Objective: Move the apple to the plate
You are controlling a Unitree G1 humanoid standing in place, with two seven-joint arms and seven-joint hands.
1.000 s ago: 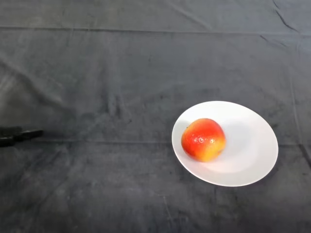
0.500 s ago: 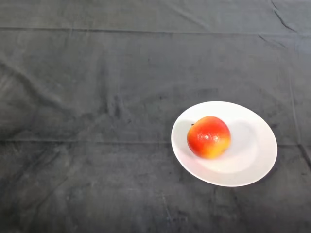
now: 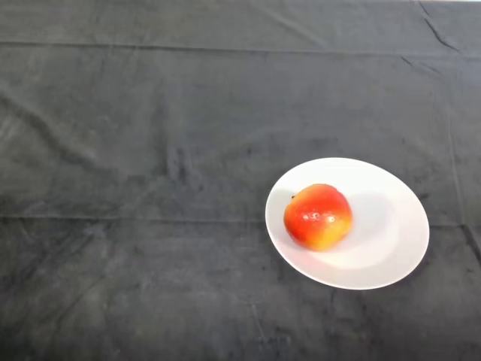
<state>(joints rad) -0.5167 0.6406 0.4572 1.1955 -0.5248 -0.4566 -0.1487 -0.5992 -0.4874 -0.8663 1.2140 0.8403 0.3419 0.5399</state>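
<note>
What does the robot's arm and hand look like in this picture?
No part of the robot appears in the head view at this moment, so its look cannot be told from here. All that shows is a round red and yellow apple lying on a white round plate, which stands on the table's dark grey cloth.

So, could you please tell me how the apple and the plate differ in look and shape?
The apple is red shading to yellow, while the plate is plain white. The apple is round and stands tall; the plate is flat, shallow and far wider. The apple rests on the plate's left part, while the plate lies on the dark cloth. Both are rounded in outline.
</note>
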